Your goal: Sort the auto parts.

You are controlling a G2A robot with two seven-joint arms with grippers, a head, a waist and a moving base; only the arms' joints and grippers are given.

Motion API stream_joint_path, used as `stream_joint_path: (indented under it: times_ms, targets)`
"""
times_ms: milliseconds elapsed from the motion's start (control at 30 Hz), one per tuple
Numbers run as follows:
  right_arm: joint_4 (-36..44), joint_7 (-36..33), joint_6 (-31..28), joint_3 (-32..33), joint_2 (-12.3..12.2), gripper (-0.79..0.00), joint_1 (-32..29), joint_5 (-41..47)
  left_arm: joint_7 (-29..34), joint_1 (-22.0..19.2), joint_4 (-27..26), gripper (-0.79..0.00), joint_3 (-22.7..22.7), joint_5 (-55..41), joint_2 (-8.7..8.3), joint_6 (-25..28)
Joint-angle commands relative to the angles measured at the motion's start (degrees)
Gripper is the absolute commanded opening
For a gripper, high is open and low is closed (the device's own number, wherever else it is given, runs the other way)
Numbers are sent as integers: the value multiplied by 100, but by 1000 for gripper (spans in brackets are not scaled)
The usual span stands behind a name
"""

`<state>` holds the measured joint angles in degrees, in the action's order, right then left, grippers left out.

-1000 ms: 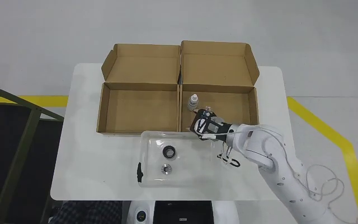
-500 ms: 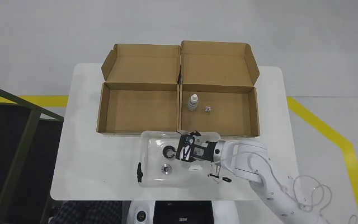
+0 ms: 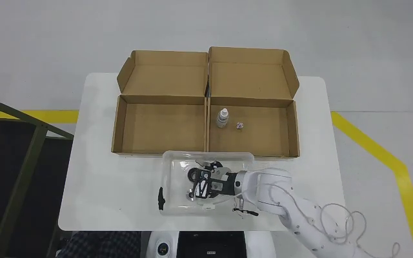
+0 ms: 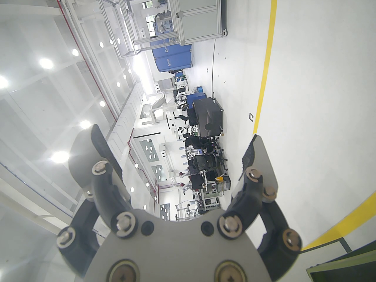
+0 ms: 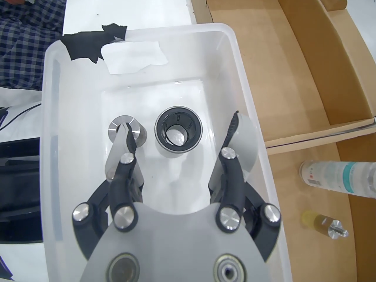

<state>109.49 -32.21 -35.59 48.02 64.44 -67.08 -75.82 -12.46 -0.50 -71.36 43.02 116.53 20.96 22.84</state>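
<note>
A clear plastic bin [image 3: 242, 157] [image 5: 241, 68] sits at the table's near edge. Inside it stand a black ring-shaped part [image 3: 195, 174] [image 5: 194, 136] and a silver round part [image 3: 191, 193] [image 5: 138, 132]. My right gripper [image 3: 199, 184] [image 5: 180, 123] is open above the bin, not yet around the black ring, with one fingertip [image 5: 127, 126] in front of the silver part. The right cardboard box [image 3: 293, 132] holds a small bottle [image 3: 222, 117] [image 5: 337, 174] and a small metal part [image 3: 239, 125] [image 5: 326, 224]. My left gripper [image 4: 176, 142] is open and holds nothing, facing the room.
The left cardboard box [image 3: 117, 126] has nothing in it. Both boxes stand side by side behind the bin with lids folded back. Torn black tape [image 5: 88, 43] and a white label [image 5: 132, 57] stick to the bin's end wall. White table lies bare on either side.
My right gripper has moved from the right box's front edge leftwards and down to above the clear bin, ending still well above the parts. The parts have not moved.
</note>
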Motion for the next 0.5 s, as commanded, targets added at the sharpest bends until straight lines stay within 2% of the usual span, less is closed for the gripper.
stream_joint_path:
  times_ms: [0, 467]
  targets:
    - [-59, 5, 27, -20, 12, -234, 29, -3, 0, 0, 0, 0, 0, 0, 0, 0]
    - [-524, 90, 186, -193, 114, -237, 232, 13, 0, 0, 0, 0, 0, 0, 0, 0]
